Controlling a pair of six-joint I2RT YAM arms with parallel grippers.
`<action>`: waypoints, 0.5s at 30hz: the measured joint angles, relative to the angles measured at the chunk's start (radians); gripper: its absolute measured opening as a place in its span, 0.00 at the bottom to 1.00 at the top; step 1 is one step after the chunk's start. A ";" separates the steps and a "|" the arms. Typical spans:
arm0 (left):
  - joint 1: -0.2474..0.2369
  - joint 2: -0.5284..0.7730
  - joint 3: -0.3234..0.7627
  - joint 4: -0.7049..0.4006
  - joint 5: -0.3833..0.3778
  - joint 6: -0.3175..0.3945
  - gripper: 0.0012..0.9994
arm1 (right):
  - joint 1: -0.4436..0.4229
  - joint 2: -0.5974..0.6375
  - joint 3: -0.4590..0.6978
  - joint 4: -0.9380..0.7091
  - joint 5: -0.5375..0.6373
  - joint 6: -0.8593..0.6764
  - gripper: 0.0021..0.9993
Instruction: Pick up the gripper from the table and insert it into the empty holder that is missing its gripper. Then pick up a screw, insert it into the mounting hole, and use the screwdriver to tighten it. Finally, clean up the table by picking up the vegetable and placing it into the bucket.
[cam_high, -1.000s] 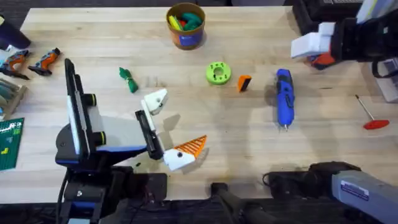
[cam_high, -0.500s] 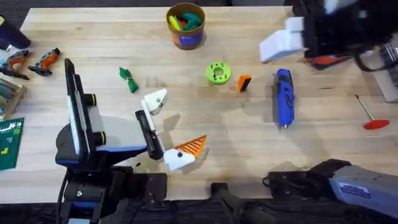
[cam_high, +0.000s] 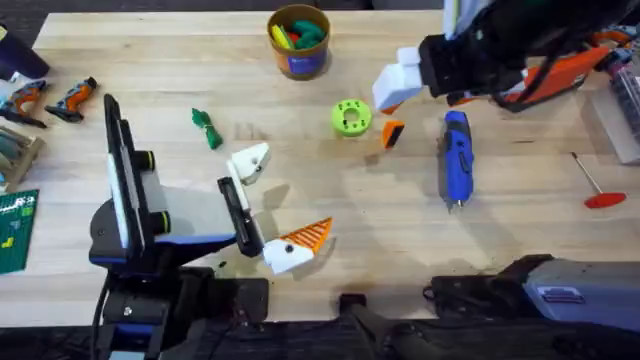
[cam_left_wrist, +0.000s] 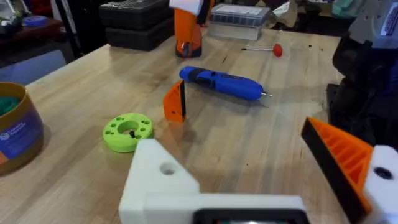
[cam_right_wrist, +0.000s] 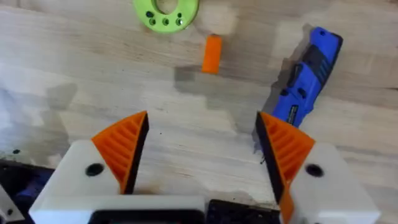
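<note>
step: reach for pickup | right gripper (cam_right_wrist: 202, 155) jaws wide, above the gripper (cam_high: 393, 133) upper centre-right of table (cam_high: 150, 60), to straddle it | left gripper (cam_left_wrist: 264, 186) parked low, one pad missing, wide

Bare table (cam_high: 330, 190) lies before the gripper (cam_high: 393, 133), flanked closely by green disc (cam_high: 351, 117) and screwdriver (cam_high: 457, 158).

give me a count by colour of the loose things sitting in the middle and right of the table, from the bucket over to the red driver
Green: 1, disc
Orange: 2, gripper, tool
Blue: 1, screwdriver
Red: 1, driver
Yellow and blue: 1, bucket
Total: 6
</note>
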 joint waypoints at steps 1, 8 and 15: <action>0.000 0.000 0.000 0.000 0.000 0.000 0.99 | 0.000 0.011 0.000 0.000 0.000 0.009 0.99; 0.000 0.000 0.000 0.000 0.000 0.000 0.99 | -0.003 0.039 -0.040 0.062 0.006 0.033 0.99; 0.000 0.000 0.000 0.000 0.000 0.000 0.99 | -0.017 0.040 -0.197 0.185 0.022 0.028 0.99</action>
